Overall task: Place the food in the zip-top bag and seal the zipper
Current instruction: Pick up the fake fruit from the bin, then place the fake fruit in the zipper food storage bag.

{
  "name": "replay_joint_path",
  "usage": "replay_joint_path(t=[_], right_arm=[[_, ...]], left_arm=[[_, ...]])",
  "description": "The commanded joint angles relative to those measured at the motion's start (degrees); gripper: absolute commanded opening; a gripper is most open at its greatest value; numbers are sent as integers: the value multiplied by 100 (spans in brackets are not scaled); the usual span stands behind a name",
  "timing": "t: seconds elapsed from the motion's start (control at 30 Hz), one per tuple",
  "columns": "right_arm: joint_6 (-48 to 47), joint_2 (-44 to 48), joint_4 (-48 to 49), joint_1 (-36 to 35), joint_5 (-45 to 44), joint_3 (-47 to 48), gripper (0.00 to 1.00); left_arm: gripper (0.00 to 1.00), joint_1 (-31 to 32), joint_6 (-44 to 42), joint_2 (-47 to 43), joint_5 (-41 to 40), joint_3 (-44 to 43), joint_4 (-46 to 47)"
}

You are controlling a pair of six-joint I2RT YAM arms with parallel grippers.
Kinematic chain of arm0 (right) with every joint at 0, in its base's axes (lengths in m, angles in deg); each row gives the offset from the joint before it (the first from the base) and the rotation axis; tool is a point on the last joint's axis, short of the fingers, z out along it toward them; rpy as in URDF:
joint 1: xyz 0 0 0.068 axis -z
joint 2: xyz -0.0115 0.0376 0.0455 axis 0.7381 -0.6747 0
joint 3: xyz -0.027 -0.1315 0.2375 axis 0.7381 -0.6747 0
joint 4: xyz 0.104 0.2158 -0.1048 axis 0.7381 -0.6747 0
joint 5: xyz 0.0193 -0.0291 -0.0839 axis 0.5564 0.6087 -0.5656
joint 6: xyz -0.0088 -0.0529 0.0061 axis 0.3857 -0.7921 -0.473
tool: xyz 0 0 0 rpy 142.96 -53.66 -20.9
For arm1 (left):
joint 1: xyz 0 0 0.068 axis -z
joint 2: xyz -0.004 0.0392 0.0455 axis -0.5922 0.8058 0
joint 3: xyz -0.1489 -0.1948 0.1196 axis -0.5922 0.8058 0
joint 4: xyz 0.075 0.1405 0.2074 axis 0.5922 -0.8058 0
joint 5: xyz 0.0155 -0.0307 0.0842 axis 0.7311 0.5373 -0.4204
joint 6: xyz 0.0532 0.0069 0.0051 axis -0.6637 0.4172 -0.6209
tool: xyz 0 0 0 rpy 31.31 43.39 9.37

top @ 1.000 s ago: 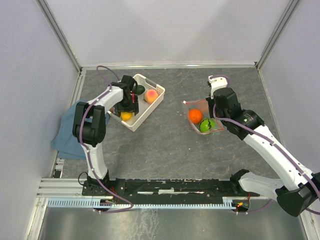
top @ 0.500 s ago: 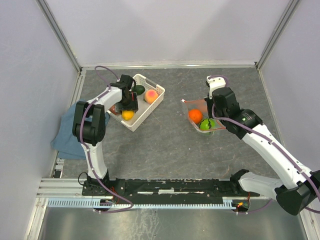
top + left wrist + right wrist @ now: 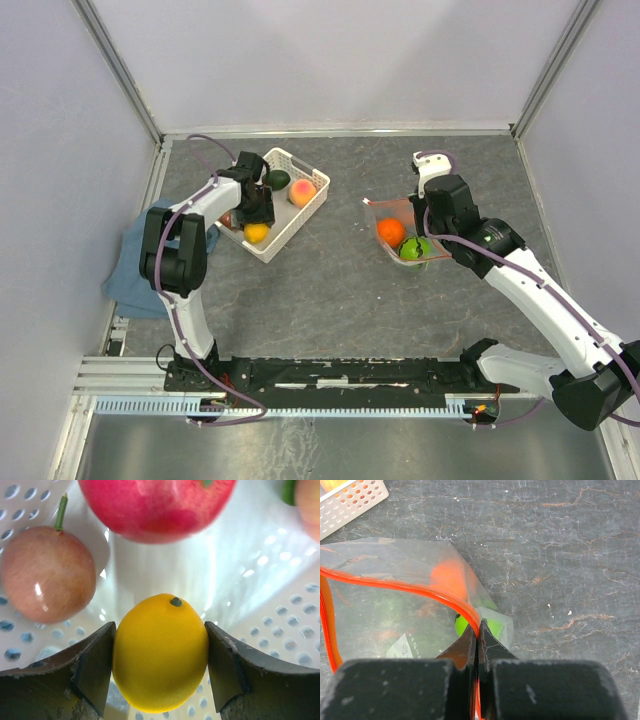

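Note:
Inside the white lattice basket (image 3: 271,249), my left gripper (image 3: 252,207) (image 3: 160,630) has both fingers pressed against the sides of the yellow lemon (image 3: 160,652) (image 3: 257,232), which still rests on the basket floor. A red apple (image 3: 155,505), a brown piece (image 3: 47,575), a peach (image 3: 302,190) and a dark avocado (image 3: 277,179) lie around it. The zip-top bag (image 3: 398,212) (image 3: 380,620) holds an orange (image 3: 390,231) and a green fruit (image 3: 415,249). My right gripper (image 3: 428,222) (image 3: 479,630) is shut on the bag's red-orange zipper (image 3: 395,582), holding the mouth up and open.
A blue cloth (image 3: 130,265) hangs over the table's left edge beside the left arm. Metal frame posts and pale walls close in the table on three sides. A corner of the basket (image 3: 350,502) shows in the right wrist view.
The left gripper has narrowed its fingers onto the lemon. The right arm and the bag have barely moved.

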Motion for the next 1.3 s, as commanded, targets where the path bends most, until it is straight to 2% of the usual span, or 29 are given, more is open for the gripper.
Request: replay_joint_path(t=[0.0, 0.3, 0.63, 1.03, 1.27], right_arm=[[-36, 45, 243, 22, -1, 152, 1], [-29, -23, 140, 17, 63, 230, 1], [15, -46, 65, 18, 273, 331, 1], [47, -140, 7, 18, 861, 459, 1], [135, -220, 105, 21, 1214, 448, 1]], left_arm=[[46, 47, 76, -1030, 287, 268, 681], [30, 814, -14, -2602, 496, 1036, 1864], [27, 2144, -567, -3953, 385, 1810, 3329], [23, 3450, -1142, -4306, 743, 2005, 4611], [21, 4031, -1613, -4274, 1117, 2394, 5831]])
